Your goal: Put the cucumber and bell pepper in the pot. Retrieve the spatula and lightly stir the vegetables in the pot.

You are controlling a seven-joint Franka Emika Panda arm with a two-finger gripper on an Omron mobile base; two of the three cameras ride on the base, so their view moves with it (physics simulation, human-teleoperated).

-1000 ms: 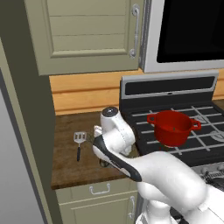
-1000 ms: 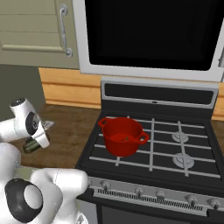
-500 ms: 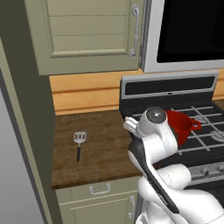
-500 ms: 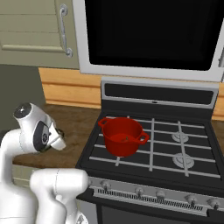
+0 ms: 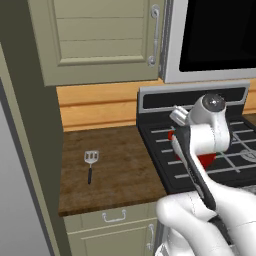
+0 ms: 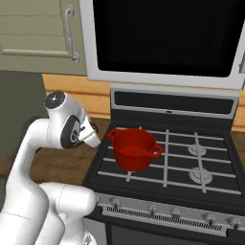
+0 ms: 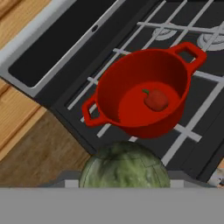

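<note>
One red pot (image 7: 142, 94) sits on the stove (image 6: 191, 158). The arm has swung from the wooden counter (image 5: 120, 170) over to the pot, so dropping comes next. The gripper (image 7: 124, 177) holds the cucumber (image 7: 124, 165) tight just beside the pot. The bell pepper (image 7: 156, 99) lies inside it. The spatula (image 5: 90, 164) waits well left of the pot.
</note>
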